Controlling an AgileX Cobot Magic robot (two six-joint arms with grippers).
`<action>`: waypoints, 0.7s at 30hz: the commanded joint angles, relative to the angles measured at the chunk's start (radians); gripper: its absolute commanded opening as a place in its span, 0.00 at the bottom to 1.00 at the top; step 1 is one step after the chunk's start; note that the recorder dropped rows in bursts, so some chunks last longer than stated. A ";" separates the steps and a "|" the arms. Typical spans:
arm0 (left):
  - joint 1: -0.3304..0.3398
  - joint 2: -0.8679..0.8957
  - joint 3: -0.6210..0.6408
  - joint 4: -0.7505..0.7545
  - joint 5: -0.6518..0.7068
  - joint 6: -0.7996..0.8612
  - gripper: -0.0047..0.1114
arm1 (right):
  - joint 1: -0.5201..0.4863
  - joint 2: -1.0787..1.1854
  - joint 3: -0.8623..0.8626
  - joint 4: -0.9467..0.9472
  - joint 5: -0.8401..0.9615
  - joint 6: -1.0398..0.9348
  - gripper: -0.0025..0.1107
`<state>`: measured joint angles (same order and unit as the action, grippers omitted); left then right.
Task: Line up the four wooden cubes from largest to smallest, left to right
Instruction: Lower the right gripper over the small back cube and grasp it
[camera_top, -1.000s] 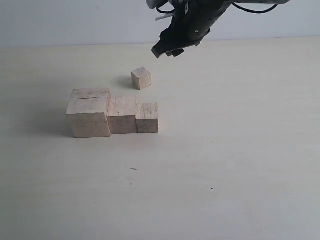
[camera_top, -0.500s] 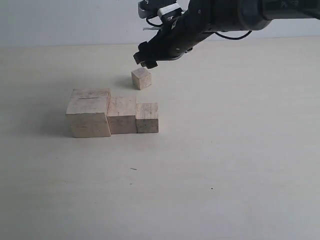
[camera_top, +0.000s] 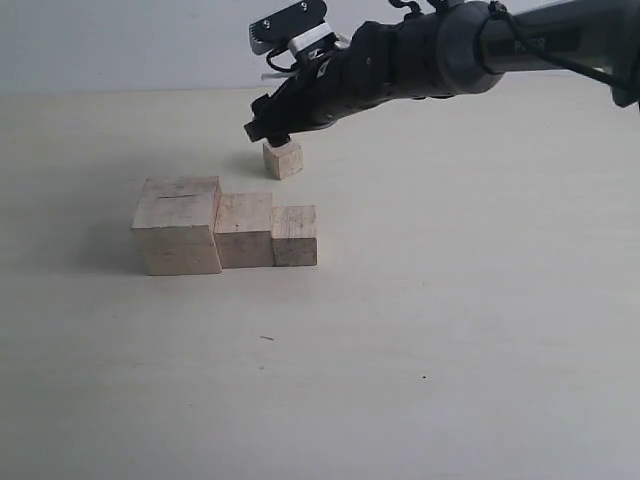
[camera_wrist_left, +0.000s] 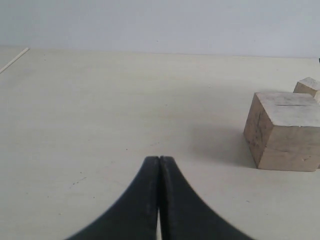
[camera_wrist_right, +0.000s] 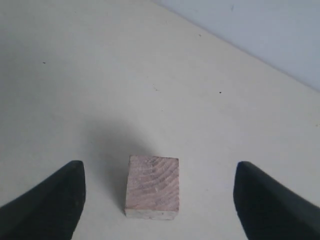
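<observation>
Three wooden cubes stand touching in a row on the table: the largest (camera_top: 180, 226) with a slit on top at the left, a mid-sized one (camera_top: 245, 231), then a smaller one (camera_top: 295, 236). The smallest cube (camera_top: 284, 159) sits alone behind the row. My right gripper (camera_top: 270, 131) hovers just above it, open. In the right wrist view the smallest cube (camera_wrist_right: 152, 186) lies between the wide-spread fingers (camera_wrist_right: 50, 200), touching neither. My left gripper (camera_wrist_left: 159, 165) is shut with nothing in it, well above bare table, and the largest cube (camera_wrist_left: 283, 131) shows off to one side in its view.
The pale table (camera_top: 450, 330) stretches wide to the right of and in front of the row. A light wall (camera_top: 120, 40) runs along the far edge. The right arm (camera_top: 480, 50) reaches in from the upper right.
My right gripper has come down and to the left, from above the table's back to just over the smallest cube, and its fingers have spread wider. The cubes have not moved.
</observation>
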<state>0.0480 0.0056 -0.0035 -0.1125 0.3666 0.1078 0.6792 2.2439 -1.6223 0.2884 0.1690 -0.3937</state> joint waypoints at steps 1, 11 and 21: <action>-0.001 -0.006 0.003 0.001 -0.012 -0.008 0.04 | 0.002 0.036 -0.002 0.001 -0.036 -0.026 0.70; -0.001 -0.006 0.003 0.001 -0.012 -0.008 0.04 | 0.002 0.062 -0.002 0.023 -0.052 -0.026 0.70; -0.001 -0.006 0.003 0.001 -0.012 -0.008 0.04 | 0.002 0.108 -0.002 0.025 -0.055 -0.026 0.70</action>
<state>0.0480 0.0056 -0.0035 -0.1125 0.3666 0.1078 0.6808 2.3476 -1.6223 0.3106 0.1238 -0.4100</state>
